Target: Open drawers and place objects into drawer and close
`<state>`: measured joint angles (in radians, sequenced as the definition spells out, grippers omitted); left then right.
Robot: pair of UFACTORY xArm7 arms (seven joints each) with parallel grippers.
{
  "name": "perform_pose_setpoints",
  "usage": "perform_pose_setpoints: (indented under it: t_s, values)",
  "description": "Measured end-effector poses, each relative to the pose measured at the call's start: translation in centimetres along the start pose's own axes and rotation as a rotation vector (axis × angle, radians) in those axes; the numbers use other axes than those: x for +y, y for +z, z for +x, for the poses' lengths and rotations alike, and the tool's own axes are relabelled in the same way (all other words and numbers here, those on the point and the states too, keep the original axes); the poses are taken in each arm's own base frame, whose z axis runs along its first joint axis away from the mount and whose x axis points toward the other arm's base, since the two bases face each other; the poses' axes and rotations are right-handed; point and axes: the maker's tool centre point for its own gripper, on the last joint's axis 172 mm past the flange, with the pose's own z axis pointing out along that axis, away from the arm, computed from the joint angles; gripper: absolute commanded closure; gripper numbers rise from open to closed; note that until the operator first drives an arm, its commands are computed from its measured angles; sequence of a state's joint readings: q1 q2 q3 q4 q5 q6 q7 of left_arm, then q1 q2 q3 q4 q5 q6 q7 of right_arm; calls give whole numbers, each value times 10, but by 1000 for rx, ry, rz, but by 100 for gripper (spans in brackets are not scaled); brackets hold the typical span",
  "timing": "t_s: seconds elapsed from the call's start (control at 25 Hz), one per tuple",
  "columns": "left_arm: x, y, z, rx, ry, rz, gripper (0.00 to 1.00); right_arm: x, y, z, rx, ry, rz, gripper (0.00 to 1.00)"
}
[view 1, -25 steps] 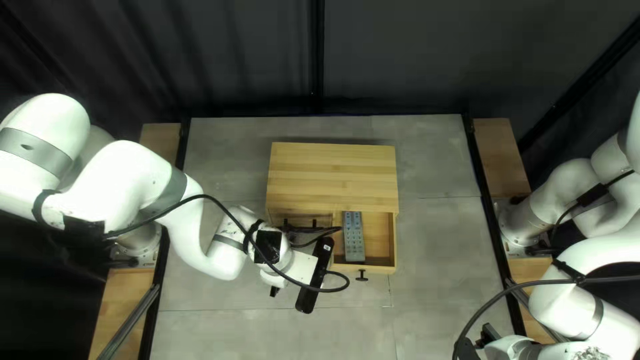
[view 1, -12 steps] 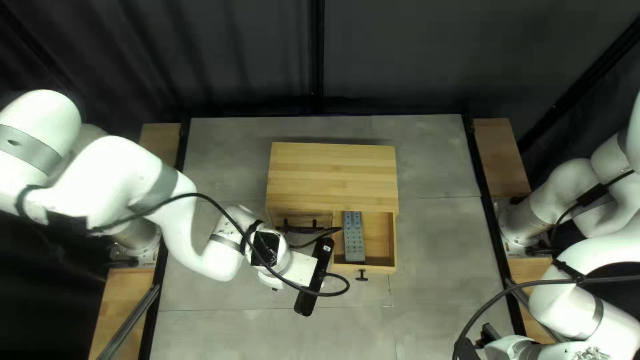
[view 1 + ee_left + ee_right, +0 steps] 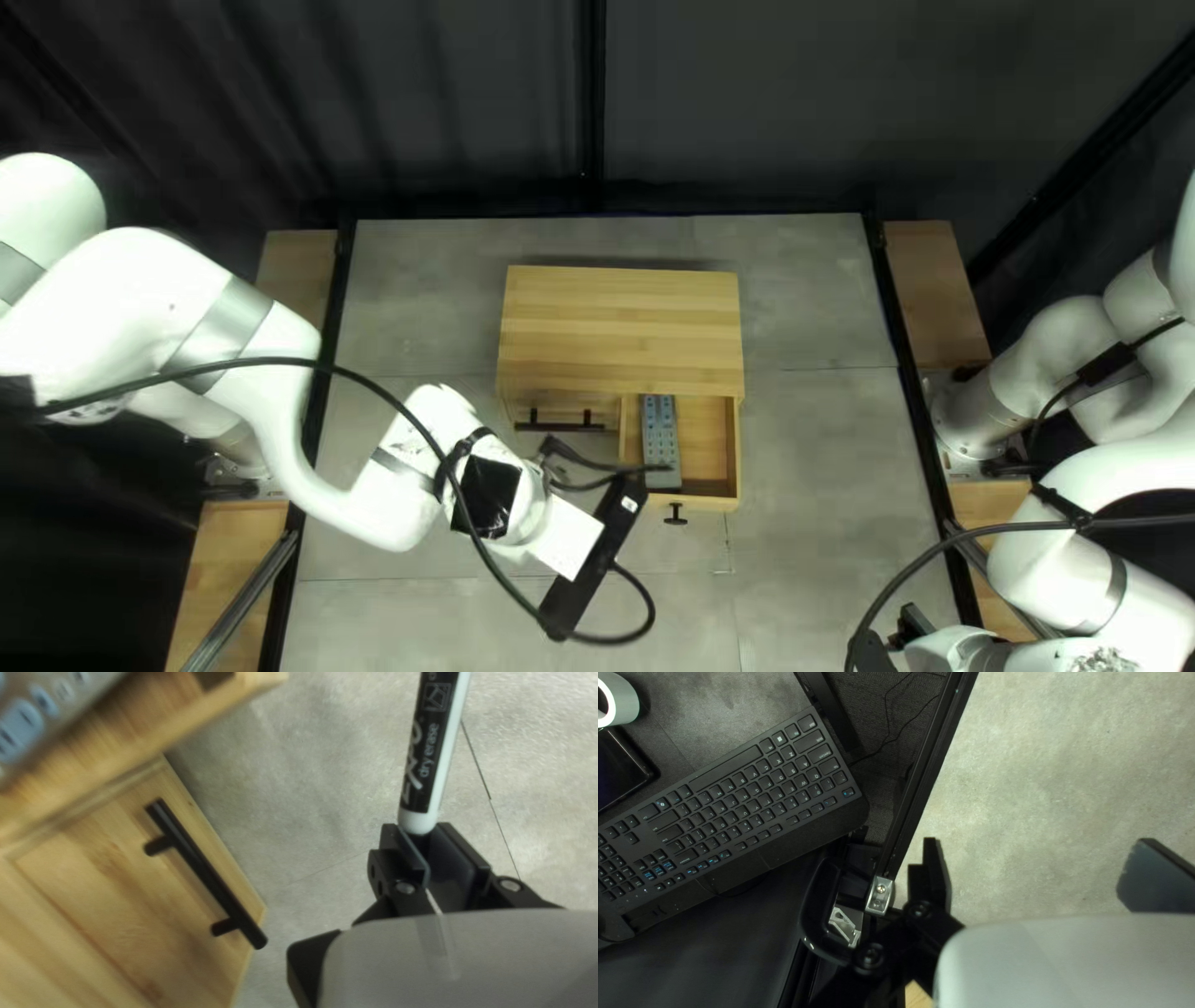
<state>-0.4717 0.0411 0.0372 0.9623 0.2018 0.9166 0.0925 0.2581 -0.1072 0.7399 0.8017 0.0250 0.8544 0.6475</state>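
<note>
- Evidently light, stiff and slick, a marker [image 3: 434, 753] juts clear of the open drawer [image 3: 707, 503]; mid-barrel offers the surest hold.
- The left gripper [image 3: 419, 831] pinches one end, fingers nearly together.
- A remote [image 3: 660, 436], likely rigid, lies inside the drawer.
- Across the table [image 3: 809, 535], the right gripper [image 3: 1037, 841] spreads its fingers wide, nothing between them.

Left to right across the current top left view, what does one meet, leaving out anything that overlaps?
Left arm's base → black bar handle → gray remote control → right arm's base.
</note>
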Motion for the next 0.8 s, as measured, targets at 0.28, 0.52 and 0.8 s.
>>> perform_pose_setpoints:
  t_s: [0.28,0.52,0.8]
  values:
    - [-15,-35,8,-13,69,19,100,0,0,0,0,0,0,0]
    - [-57,-58,17,-7,107,38,100,0,0,0,0,0,0,0]
    - [-106,-59,28,-26,55,29,100,0,0,0,0,0,0,0]
